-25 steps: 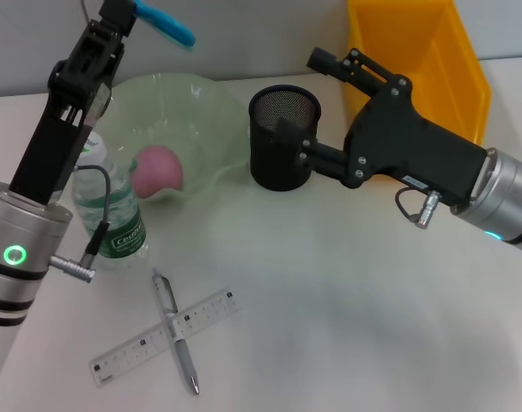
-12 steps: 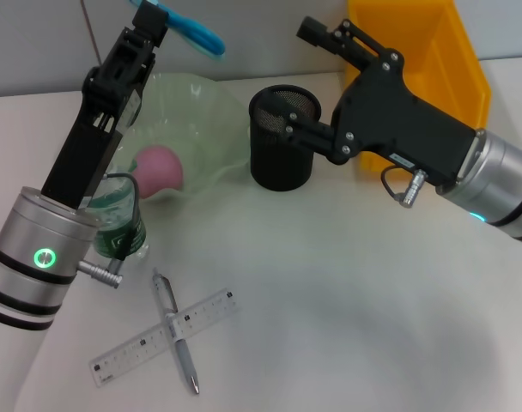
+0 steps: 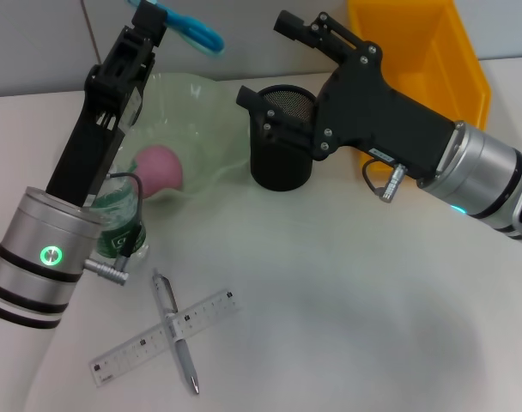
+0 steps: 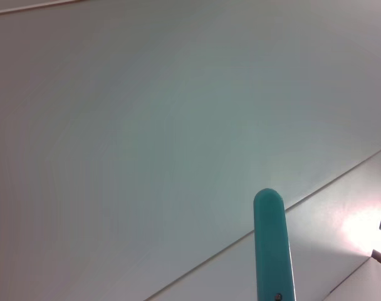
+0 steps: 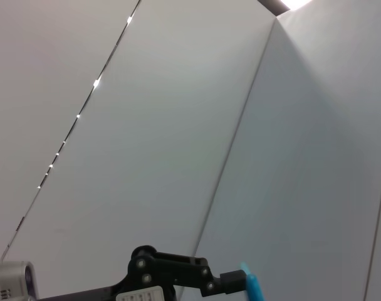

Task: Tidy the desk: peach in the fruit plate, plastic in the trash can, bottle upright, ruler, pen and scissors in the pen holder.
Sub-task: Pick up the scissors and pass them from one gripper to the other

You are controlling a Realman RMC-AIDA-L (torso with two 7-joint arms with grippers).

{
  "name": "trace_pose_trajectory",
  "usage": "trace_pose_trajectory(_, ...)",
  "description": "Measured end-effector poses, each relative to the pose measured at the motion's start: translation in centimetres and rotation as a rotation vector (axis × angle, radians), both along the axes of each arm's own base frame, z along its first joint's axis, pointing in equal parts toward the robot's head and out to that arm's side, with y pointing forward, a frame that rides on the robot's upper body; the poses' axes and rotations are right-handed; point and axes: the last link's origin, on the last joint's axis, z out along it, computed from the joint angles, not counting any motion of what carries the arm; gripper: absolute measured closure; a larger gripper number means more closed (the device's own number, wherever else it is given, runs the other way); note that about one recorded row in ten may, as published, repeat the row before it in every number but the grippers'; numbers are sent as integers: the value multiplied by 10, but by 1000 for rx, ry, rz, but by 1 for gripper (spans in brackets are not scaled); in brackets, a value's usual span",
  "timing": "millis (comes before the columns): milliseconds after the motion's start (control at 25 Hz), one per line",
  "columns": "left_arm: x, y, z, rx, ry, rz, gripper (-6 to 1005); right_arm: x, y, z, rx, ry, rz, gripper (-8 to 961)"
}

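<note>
My left gripper (image 3: pixel 147 12) is raised high over the far rim of the fruit plate, shut on the blue scissors (image 3: pixel 197 30); their teal tip (image 4: pixel 271 244) shows in the left wrist view. The pink peach (image 3: pixel 158 167) lies in the green fruit plate (image 3: pixel 205 107). Behind my left arm the bottle (image 3: pixel 117 215) stands upright. The pen (image 3: pixel 175 330) lies across the clear ruler (image 3: pixel 128 348) on the near table. My right gripper (image 3: pixel 263 58) is open, its fingers above and beside the black mesh pen holder (image 3: pixel 282 159). Plastic is in view.
The yellow trash can (image 3: pixel 420 60) stands at the back right, behind my right arm. In the right wrist view, the left arm's gripper with the blue scissors (image 5: pixel 252 287) shows against the wall.
My left gripper carried the scissors to the right, then held still. My right gripper moved left and up, from beside the pen holder to over it.
</note>
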Motion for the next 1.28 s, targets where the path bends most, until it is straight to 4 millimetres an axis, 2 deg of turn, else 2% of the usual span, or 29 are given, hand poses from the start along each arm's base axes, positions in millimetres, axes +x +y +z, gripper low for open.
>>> trace_pose_trajectory(360, 4, -2, -4, -6, -16, 19, 757, -5, 1, -9, 39, -24, 16, 178)
trace_pose_trajectory(1280, 12, -10, -11, -8, -12, 5, 757, -16, 10, -11, 42, -39, 31, 206)
